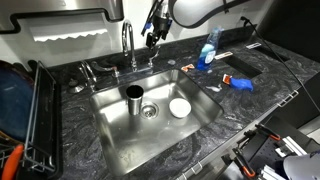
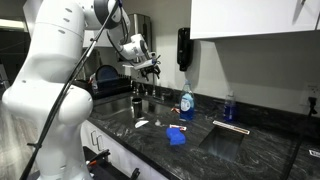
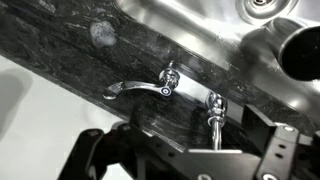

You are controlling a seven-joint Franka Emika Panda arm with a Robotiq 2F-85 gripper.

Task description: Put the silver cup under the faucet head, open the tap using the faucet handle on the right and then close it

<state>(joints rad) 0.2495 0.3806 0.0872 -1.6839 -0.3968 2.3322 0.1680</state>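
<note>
The silver cup (image 1: 134,97) stands upright in the steel sink (image 1: 115,135), in front of the gooseneck faucet (image 1: 128,42). It shows at the right edge of the wrist view (image 3: 298,48). My gripper (image 1: 152,38) hangs above the counter just right of the faucet, and it also shows in an exterior view (image 2: 143,68). In the wrist view the gripper (image 3: 200,128) is open. A chrome handle with an upright stem (image 3: 213,108) stands well below its fingers. A second chrome lever (image 3: 140,88) lies to its left.
A white bowl (image 1: 180,107) sits in the sink beside the drain (image 1: 150,111). A blue bottle (image 1: 208,50) and a blue cloth (image 1: 240,82) are on the dark counter to the right. A dish rack (image 1: 35,115) stands to the left.
</note>
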